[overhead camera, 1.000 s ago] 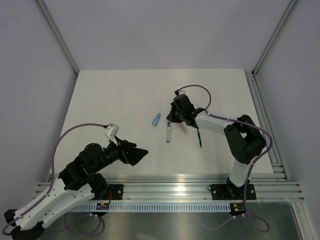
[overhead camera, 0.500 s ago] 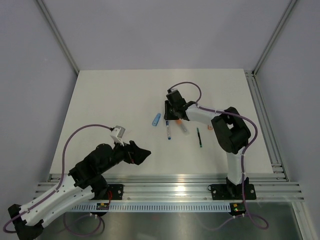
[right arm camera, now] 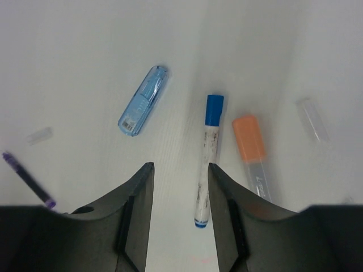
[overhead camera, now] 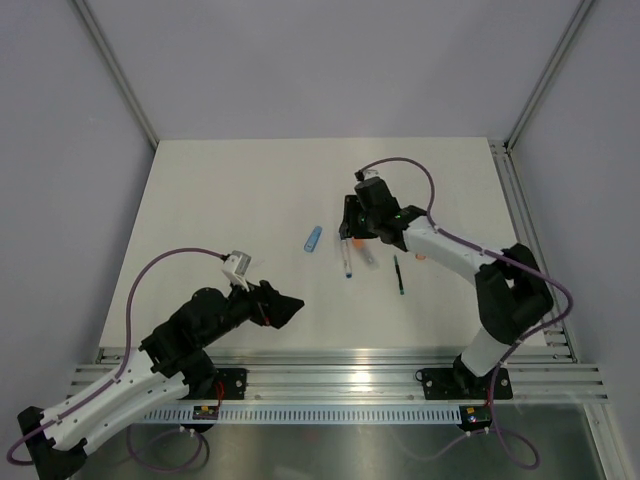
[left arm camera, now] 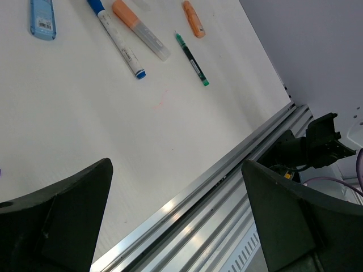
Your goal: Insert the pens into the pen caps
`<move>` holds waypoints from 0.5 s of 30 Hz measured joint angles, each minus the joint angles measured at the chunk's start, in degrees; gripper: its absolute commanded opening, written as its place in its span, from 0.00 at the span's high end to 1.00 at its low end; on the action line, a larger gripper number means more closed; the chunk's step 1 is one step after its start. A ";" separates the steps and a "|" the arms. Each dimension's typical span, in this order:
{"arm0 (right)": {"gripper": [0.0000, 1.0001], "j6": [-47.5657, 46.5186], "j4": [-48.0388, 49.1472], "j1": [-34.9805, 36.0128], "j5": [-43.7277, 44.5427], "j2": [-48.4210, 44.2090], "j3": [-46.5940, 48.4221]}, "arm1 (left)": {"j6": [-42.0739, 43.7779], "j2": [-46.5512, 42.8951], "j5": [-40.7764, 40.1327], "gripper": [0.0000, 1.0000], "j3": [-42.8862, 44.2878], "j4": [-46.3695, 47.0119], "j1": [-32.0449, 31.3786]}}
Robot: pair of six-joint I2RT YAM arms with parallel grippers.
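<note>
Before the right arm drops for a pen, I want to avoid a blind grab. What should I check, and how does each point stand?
1. Is the right gripper open and empty: ok.
2. Is the white pen centred in its gap: not ok, it lies along one finger.
3. Is the white pen apart from the orange pen: ok, table shows between them.
4. Is the left gripper open and empty, ready for a cap: ok.
5. Is the light blue cap lying free: ok.
6. Does that cap fit the white pen: cannot tell.
</note>
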 measured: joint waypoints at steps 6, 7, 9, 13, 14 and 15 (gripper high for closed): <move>0.61 1.33 -1.36 -4.04 1.42 -16.92 -12.90 | 0.02 0.22 0.48 0.01 0.00 1.33 0.00; 0.61 1.66 -2.01 -5.14 1.73 -18.36 -14.99 | 0.02 0.31 0.55 0.01 0.00 1.70 0.00; 0.59 2.19 -3.89 -7.15 2.56 -19.96 -18.73 | 0.02 0.92 0.68 0.01 0.00 2.69 0.00; 0.55 2.36 -8.94 -8.70 3.67 -19.52 -21.64 | 0.04 2.38 1.81 0.01 0.00 3.76 0.00; 0.55 2.32 -9.81 -8.85 3.80 -19.02 -21.64 | 0.04 2.67 2.12 0.01 0.00 3.93 0.00; 0.55 2.25 -10.21 -8.98 3.74 -18.45 -21.59 | 0.04 2.86 2.32 0.01 0.00 4.09 0.00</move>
